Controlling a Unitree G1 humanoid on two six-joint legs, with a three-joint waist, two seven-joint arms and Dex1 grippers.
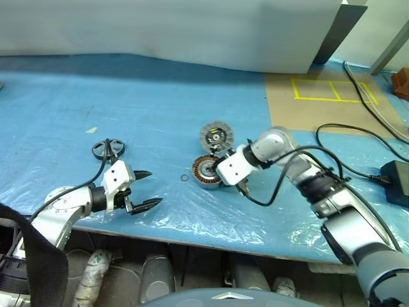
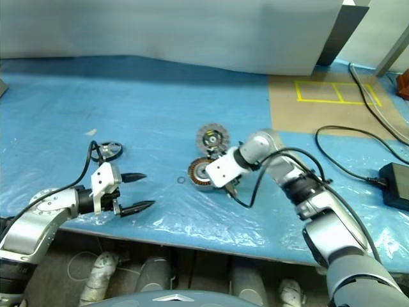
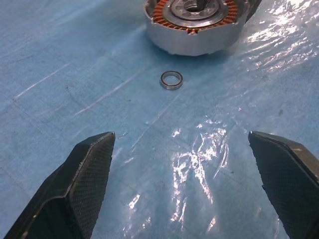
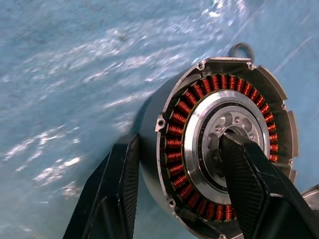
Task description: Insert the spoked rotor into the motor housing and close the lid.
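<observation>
One finger of the right gripper (image 4: 179, 194) sits inside the motor housing (image 4: 219, 149), one outside — clamped on its wall. The rotor (image 1: 107, 149), centre left, looks light and stiff; grip its black rim. Left gripper (image 1: 146, 189) gapes empty.

Light is bright and even, falling from above — soft, short shadows sit close under the right gripper (image 4: 179, 164). White glare streaks the wrinkled plastic sheet (image 3: 199, 164) between and just ahead of the left gripper (image 3: 199, 184). Both claws' near fingers look sharp — the sheet beyond the right claw looks slightly soft.
</observation>
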